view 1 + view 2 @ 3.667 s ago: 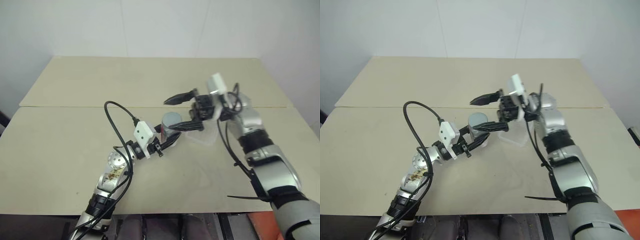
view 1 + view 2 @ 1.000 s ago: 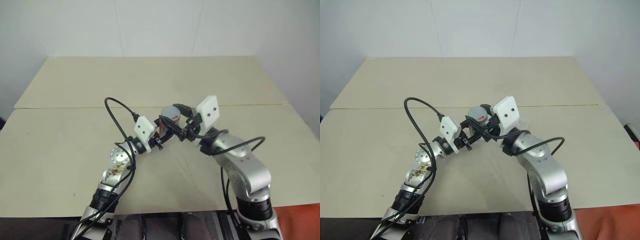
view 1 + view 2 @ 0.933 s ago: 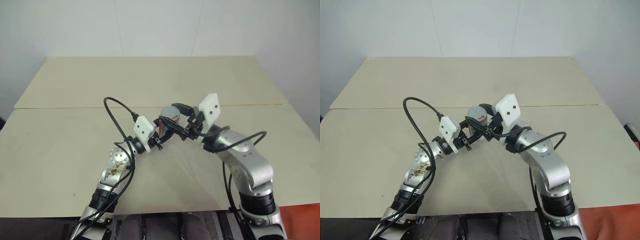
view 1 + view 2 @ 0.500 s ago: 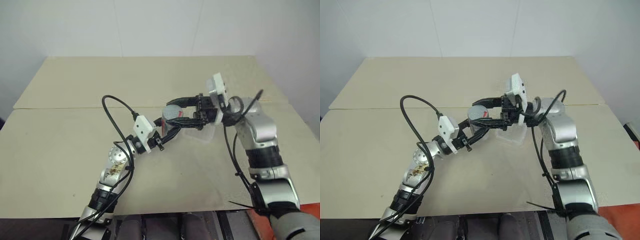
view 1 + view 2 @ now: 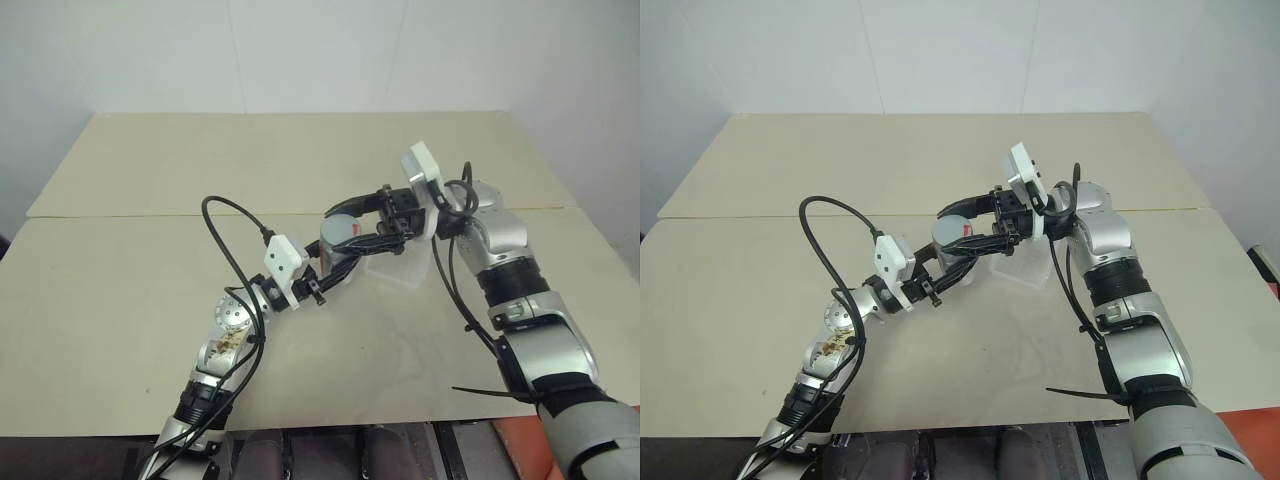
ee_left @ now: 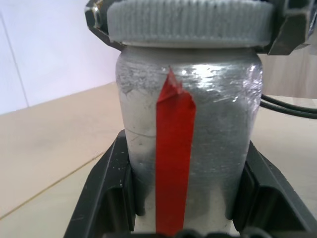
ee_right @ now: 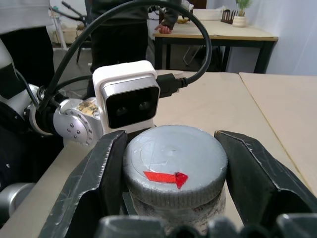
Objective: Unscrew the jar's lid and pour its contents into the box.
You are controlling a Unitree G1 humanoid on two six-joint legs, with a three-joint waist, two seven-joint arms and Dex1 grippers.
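Jar (image 5: 337, 250) is the landmark: it is lifted clear of the worktop (image 5: 130, 290), upright with a slight lean, its red mark facing the left wrist camera. Nearest the robot, the left gripper (image 5: 328, 278) has its jaws shut tight on the jar's lower body, one finger on each side of it. On top of the jar sits the lid (image 7: 174, 163), still on, its red mark showing. The right gripper (image 5: 965, 225) reaches in level from the jar's right, its jaws partly open and standing either side of the lid's ribbed rim; whether the fingers (image 7: 257, 173) touch the rim cannot be told. Just right of the jar and past it, the clear box (image 5: 405, 266) lies on the worktop.

The step in hand looks like re-gripping for another twist. It should go best if the right jaws close squarely on the ribbing, centred over the lid, while the left keeps the jar from turning and tipping.
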